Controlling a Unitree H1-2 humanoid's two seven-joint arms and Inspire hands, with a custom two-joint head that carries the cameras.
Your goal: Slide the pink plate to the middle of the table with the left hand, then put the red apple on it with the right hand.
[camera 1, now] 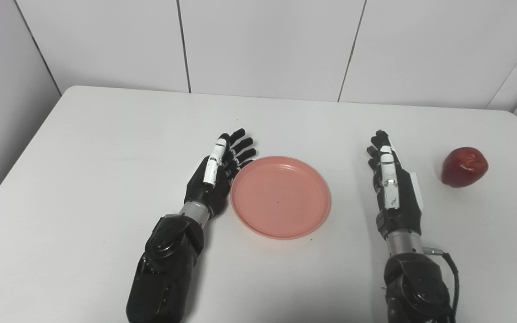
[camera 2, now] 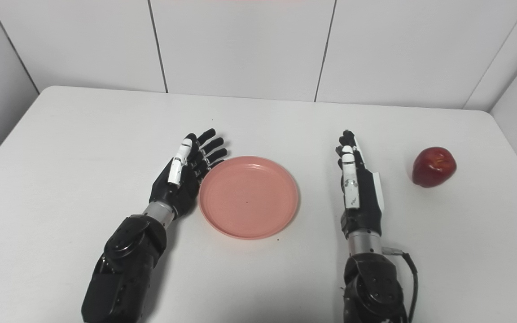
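Left hand (camera 1: pixel 216 172) flat-open, apparently touching plate (camera 1: pixel 281 196) left rim; right hand (camera 1: pixel 391 184) open, empty, right of plate; apple (camera 1: pixel 464 166) further right may roll if nudged.

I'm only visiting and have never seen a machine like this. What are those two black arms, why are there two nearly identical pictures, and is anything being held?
Both pictures come from two cameras side by side on a humanoid robot's head, looking down at a white table. The black arms are its own. The left hand lies open against the rim of an empty pink plate. The right hand is open too, holding nothing. A red apple sits apart, further right.
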